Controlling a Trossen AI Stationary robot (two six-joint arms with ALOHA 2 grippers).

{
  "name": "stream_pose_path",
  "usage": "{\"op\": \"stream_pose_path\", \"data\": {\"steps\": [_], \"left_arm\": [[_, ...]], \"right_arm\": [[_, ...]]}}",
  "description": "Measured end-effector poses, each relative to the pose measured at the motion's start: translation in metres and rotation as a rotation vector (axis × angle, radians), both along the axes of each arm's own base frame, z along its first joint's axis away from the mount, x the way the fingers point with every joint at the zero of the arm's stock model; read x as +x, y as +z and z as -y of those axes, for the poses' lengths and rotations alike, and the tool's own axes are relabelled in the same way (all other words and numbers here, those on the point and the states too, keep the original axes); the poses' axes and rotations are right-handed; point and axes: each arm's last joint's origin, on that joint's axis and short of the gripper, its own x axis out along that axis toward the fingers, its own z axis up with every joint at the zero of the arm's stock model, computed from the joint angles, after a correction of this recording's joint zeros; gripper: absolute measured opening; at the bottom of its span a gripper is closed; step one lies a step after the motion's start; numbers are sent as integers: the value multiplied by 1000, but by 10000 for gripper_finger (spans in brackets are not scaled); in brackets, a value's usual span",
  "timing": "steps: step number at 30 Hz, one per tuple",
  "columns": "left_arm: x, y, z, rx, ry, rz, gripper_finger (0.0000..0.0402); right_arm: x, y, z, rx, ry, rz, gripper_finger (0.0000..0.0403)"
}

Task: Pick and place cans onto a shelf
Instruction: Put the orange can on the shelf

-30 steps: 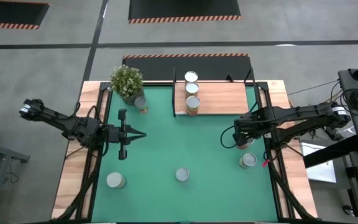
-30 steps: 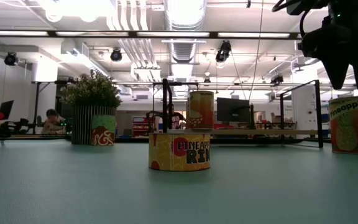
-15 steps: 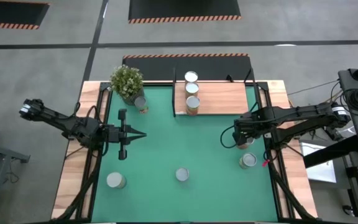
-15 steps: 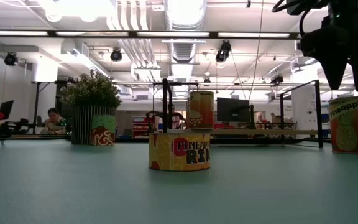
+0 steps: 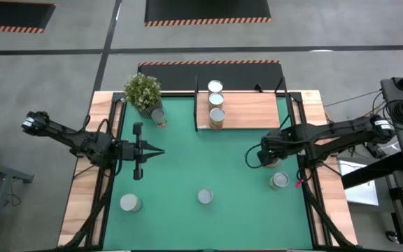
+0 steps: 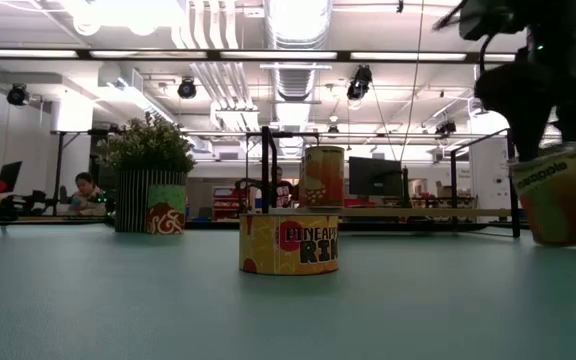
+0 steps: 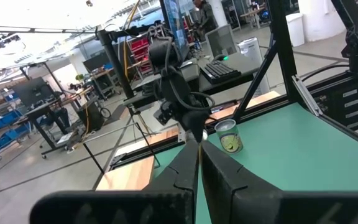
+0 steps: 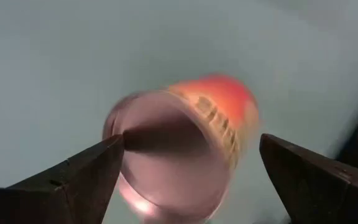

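Right of centre on the worktop, right gripper (image 5: 255, 158) jaws wide around tilted can (image 6: 559, 194), grip unclear, left gripper (image 5: 161, 152) jaws closed empty, mid-left.

My shelf (image 5: 247, 110) is a flat light-wood board with thin black frame edges, at the far side of the worktop. Three cans (image 5: 216, 102) stand upright in a row along its left end, silvery tops up; the nearest shows an orange side. One can (image 6: 558, 195) with a pale pineapple label is tilted, its base partly off the green surface, between the fingers of my right claw (image 5: 259, 158). Another can (image 5: 279, 181) stands upright just beside it. Two more (image 5: 205, 197) (image 5: 130, 204) stand apart near the front, and one (image 5: 159, 117) sits by the plant.
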Motion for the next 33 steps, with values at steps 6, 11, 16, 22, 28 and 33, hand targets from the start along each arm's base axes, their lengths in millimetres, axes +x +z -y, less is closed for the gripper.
{"op": "stream_pose_path", "data": {"steps": [6,11,16,22,28,33], "left_arm": [[0,0,0,6,0,3,0],[0,0,0,6,0,3,0],[0,0,0,6,0,3,0],[0,0,0,6,0,3,0],[0,0,0,6,0,2,0],[0,0,0,7,0,2,0]], "right_arm": [[0,-1,0,-7,4,-2,364],[-2,6,3,-21,23,-18,364],[-7,15,7,-55,17,-74,364],[-6,19,8,-37,9,-49,364],[-3,23,8,-39,-7,-20,364],[-5,17,8,-38,-21,-39,364]]}}
